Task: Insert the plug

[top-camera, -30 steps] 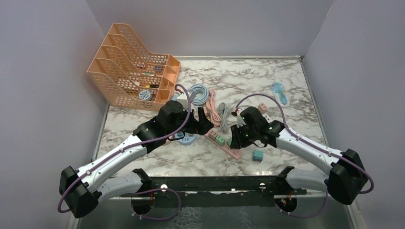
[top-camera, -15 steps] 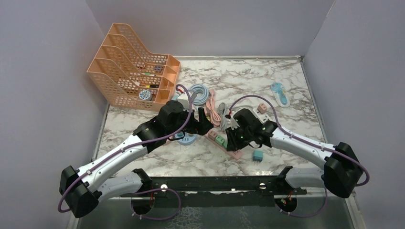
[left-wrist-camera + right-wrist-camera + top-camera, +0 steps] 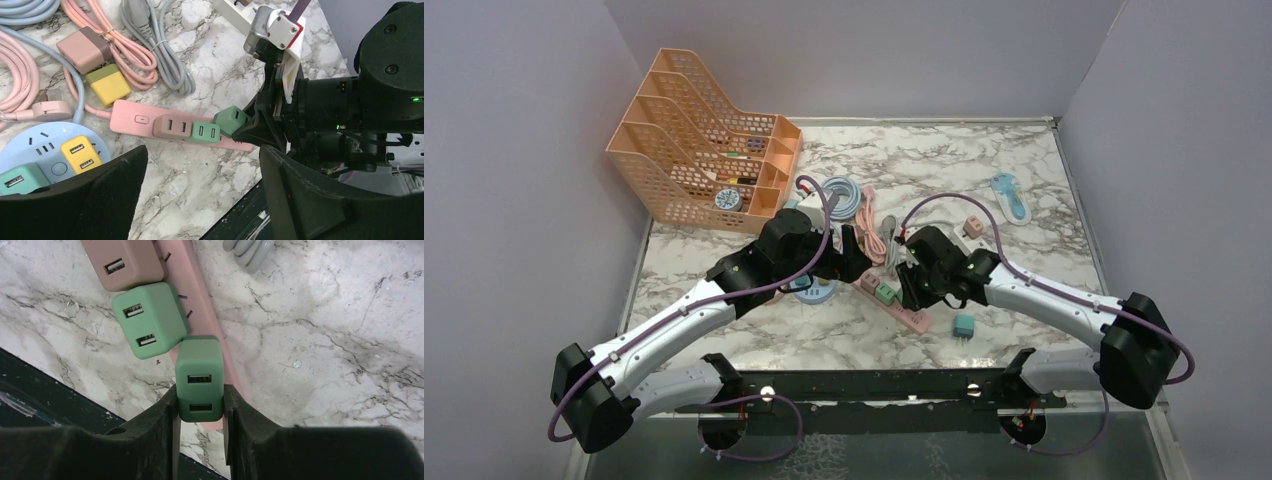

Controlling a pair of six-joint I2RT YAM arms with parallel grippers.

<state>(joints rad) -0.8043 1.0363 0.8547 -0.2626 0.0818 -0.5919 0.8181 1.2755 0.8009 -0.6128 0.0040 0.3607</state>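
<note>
A pink power strip (image 3: 202,310) lies on the marble table; it also shows in the left wrist view (image 3: 131,117) and the top view (image 3: 916,318). A brown-pink plug (image 3: 124,262) and a green plug (image 3: 150,319) sit in it. My right gripper (image 3: 199,412) is shut on a second green USB plug (image 3: 199,371) and holds it, a little tilted, over the strip's near end. That plug also shows in the left wrist view (image 3: 231,120). My left gripper (image 3: 202,192) is open and empty high above the table.
A round blue socket hub (image 3: 42,150) with a yellow plug (image 3: 79,155) and a green plug lies left. Pink and grey cables (image 3: 150,50), loose adapters (image 3: 107,86), an orange file rack (image 3: 699,150) at back left, and a teal plug (image 3: 964,325) are nearby.
My right gripper has moved only a little, still holding the green plug. The left arm has barely moved.
</note>
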